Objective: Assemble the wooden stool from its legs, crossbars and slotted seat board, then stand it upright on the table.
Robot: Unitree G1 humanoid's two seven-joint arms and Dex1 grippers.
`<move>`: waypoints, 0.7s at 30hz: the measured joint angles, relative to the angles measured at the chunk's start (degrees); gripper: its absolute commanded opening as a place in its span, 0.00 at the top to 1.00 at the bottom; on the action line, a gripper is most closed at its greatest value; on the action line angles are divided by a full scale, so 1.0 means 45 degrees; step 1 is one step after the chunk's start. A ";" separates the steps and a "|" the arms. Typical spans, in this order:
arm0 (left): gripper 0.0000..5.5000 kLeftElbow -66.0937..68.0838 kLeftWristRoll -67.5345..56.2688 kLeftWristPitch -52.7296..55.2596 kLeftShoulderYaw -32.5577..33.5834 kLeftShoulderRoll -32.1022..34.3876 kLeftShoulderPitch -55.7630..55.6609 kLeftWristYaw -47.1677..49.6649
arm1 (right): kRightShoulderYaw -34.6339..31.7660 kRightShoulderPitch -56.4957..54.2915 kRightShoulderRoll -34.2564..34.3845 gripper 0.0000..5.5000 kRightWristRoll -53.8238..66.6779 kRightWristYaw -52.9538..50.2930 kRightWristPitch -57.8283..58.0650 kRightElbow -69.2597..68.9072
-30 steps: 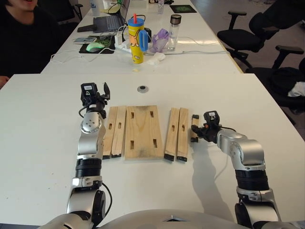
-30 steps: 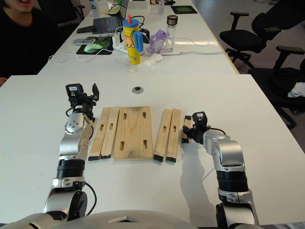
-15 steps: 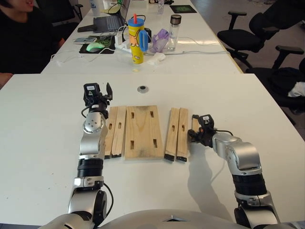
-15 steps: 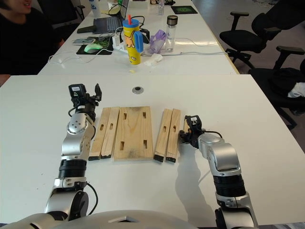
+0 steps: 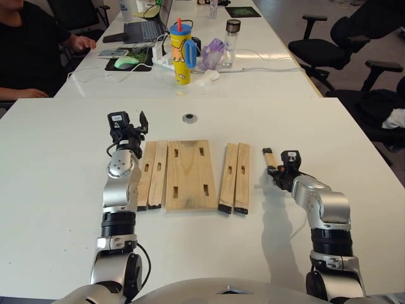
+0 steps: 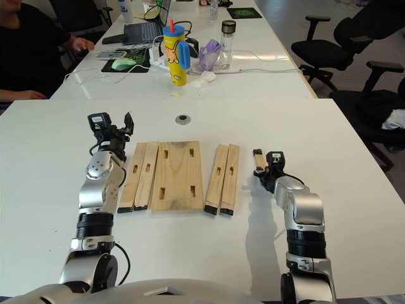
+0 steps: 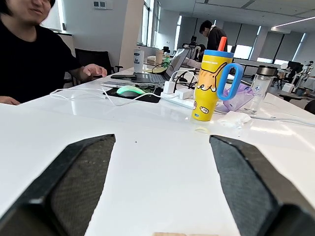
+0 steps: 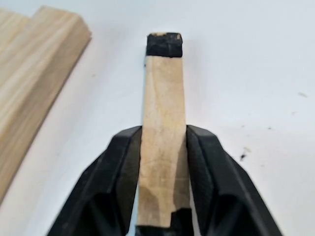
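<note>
Centrally on the white table [image 5: 57, 190] lies the slotted seat board [image 5: 188, 174], flat, with its four slots facing up. Two legs [image 5: 152, 173] lie side by side just to its left, touching each other, and two more legs [image 5: 235, 176] lie paired to its right with a narrow strip of table between them and the board. All four have dark near ends.

Further right, well clear of that right-hand pair, the right gripper [image 5: 278, 170] has its two fingers [image 8: 125, 162] closed against the sides of a short crossbar [image 8: 163, 108]. The bar sticks out past the fingertips and points toward the far side of the table, ending in a dark tip. Whether it rests on the table or is held slightly above it cannot be told.

The left gripper [image 5: 131, 128] sits beside the far end of the outermost left leg. Its fingers [image 7: 78, 187] are spread wide with only bare tabletop between them, holding nothing.

A round grommet [image 5: 188, 118] is set into the table beyond the board. On the next table stand a yellow tumbler [image 5: 181, 54] and a clear bottle [image 5: 230, 41].
</note>
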 measured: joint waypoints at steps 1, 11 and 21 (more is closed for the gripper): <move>0.35 -0.0252 -0.0650 0.0278 0.0150 -0.0003 0.0141 -0.0503 | -0.0270 -0.0166 0.0164 0.76 0.0162 0.0048 -0.0816 -0.0019; 0.35 -0.0607 -0.6459 0.4979 0.1055 0.0291 -0.1217 -0.3896 | 0.1643 -0.0200 0.0888 0.76 0.1173 0.2976 -0.4994 -0.1170; 0.35 0.0072 -0.9945 0.9875 0.1173 0.1353 -0.2907 -0.5837 | 0.3070 0.0659 0.1749 0.76 0.1601 0.4246 -0.7446 -0.1968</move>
